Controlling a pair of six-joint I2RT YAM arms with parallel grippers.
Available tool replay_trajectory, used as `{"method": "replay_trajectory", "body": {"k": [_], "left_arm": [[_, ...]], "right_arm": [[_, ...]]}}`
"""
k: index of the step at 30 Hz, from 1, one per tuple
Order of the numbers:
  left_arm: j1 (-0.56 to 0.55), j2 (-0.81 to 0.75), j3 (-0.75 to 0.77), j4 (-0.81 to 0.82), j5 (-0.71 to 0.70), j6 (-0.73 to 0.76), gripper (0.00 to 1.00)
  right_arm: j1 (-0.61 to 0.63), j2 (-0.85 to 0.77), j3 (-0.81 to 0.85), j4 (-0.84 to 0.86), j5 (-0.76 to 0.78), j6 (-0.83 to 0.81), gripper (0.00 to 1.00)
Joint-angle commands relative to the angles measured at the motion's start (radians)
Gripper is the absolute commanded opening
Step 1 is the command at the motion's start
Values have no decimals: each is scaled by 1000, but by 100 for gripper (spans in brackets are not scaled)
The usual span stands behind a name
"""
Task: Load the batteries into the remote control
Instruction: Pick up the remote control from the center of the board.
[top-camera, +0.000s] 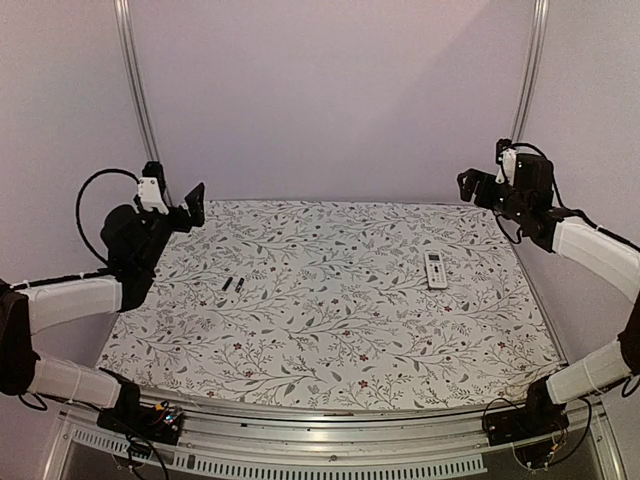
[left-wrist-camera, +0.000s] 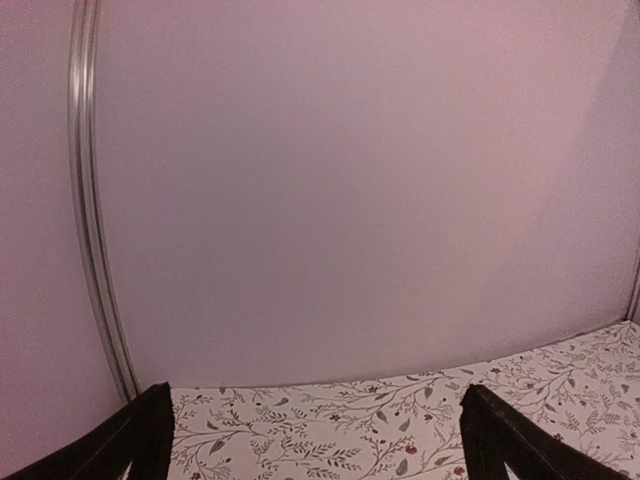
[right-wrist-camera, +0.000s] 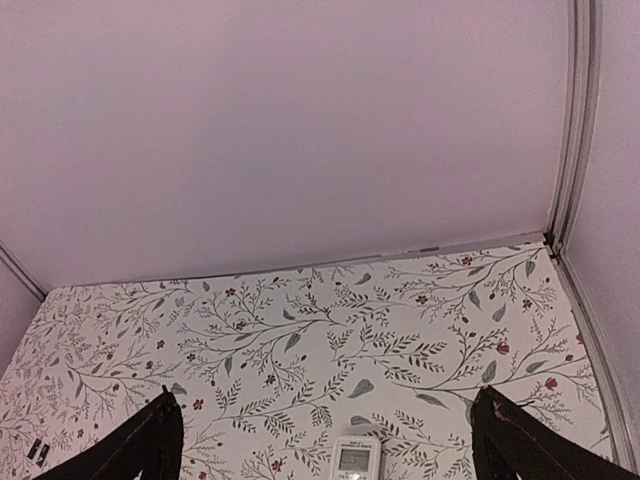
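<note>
Hovering high at opposite sides of the floral table (top-camera: 330, 340), the left gripper (top-camera: 180, 205) and right gripper (top-camera: 482, 186) both stand spread and empty in the overhead view. The batteries (top-camera: 233, 285) lie side by side left of centre, and the remote control (top-camera: 435, 269) sits face up, well apart to the right. The left wrist view shows only wall and table between its parted fingers (left-wrist-camera: 140, 440); neither battery appears. The right wrist view catches the remote control (right-wrist-camera: 355, 458) cut off at the bottom edge, with the batteries (right-wrist-camera: 40, 452) at far left. The slim cylinders could roll away under an off-centre pinch. The battery recess is out of sight, presumably underneath.
</note>
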Motion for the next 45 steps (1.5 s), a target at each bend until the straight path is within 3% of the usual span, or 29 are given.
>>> {"method": "replay_trajectory", "body": {"k": [1,4,9,13,16,18,22,28,32,38,41,45], "left_arm": [[-203,-9,193,-299,-175,133,100],[-299,-30,286,-392,-142,169,100],[-310,-38,422,-494,-3,91,100],[-316,17,547,-629,-5,66,100],[-317,36,542,-658,-6,76,100],[-316,0,433,-556,-17,53,100],[-316,-76,214,-352,70,27,100],[-317,-83,190,-399,92,68,100],[-326,-64,219,-503,240,233,99],[-419,-101,186,-591,356,543,97],[-535,-83,210,-695,302,838,96],[-716,-7,243,-712,76,1264,90]], "right_arm": [[92,193,137,-424,179,62,99],[103,339,220,-494,135,93,99],[114,561,346,-560,65,105,99],[116,647,373,-566,60,109,99],[116,699,375,-558,28,107,99],[116,731,380,-561,24,98,97],[116,773,375,-575,12,85,78],[117,735,360,-573,-74,84,40],[145,672,383,-573,-248,32,23],[304,474,442,-649,-518,-214,22],[401,397,475,-720,-590,-326,21],[530,326,500,-791,-485,-383,21]]}}
